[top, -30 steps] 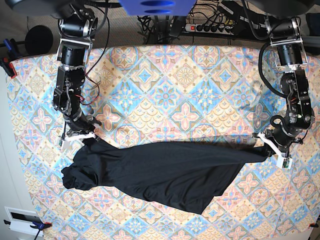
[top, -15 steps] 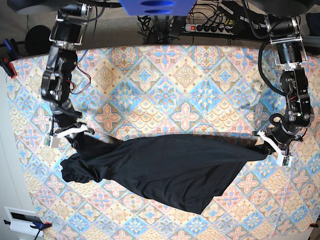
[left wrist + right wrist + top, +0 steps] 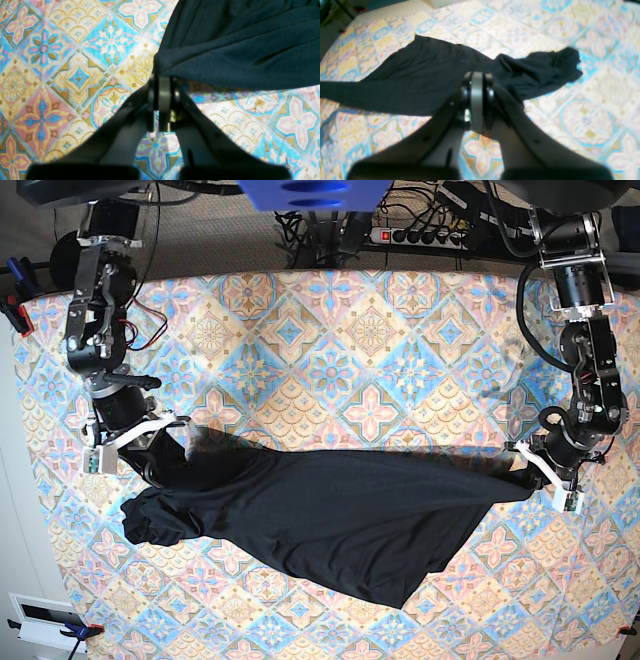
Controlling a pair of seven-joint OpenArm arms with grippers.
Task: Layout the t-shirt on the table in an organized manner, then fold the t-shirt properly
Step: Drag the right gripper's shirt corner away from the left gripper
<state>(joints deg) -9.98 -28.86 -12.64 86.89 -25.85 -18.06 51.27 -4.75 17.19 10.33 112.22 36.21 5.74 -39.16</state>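
Your two claws, left claw (image 3: pixel 532 468) and right claw (image 3: pixel 152 438), each pinch an end of the black t-shirt (image 3: pixel 330 520), stretched lengthwise between them, sagging onto the patterned worktop (image 3: pixel 370 350).

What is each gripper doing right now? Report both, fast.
Left gripper: shut on a corner of the plain black thin-fabric t-shirt.
Right gripper: shut on the t-shirt's other end, lifting it above the table.

No readable text, label, brand, number or sign in any view; black t-shirt (image 3: pixel 330 520) plain; worktop (image 3: pixel 370 370) pattern only
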